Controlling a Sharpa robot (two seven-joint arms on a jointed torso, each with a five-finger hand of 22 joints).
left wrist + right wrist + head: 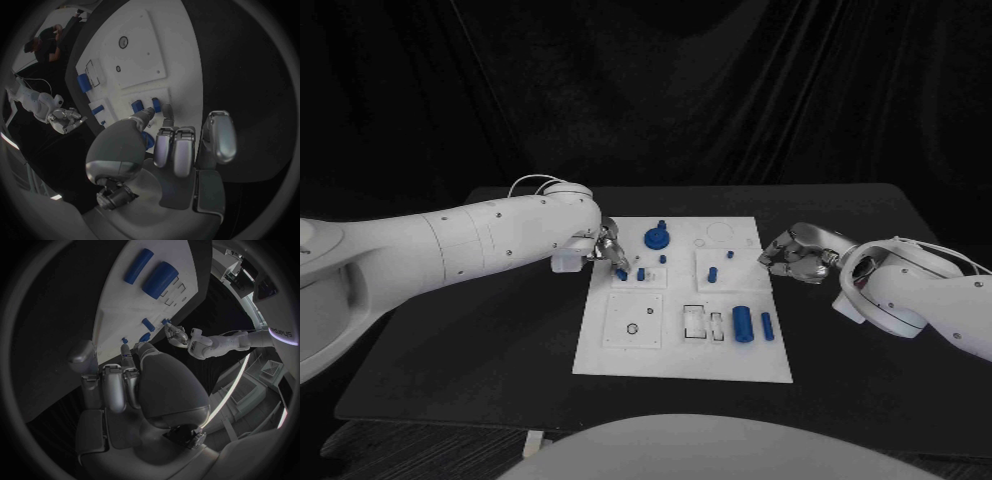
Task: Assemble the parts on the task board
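Black cloth backs the black table (473, 360), where I see the white task board (687, 300) lying centred. Blue parts lie on it: a large cylinder (743, 324) and a slimmer pin (766, 325) near its right edge, a disc (658, 238) at the far side. My left hand (603, 248) pinches a small blue part (620, 272) over the board's left edge. My right hand (798, 255) hovers just beside the right edge, fingers curled, grasping nothing.
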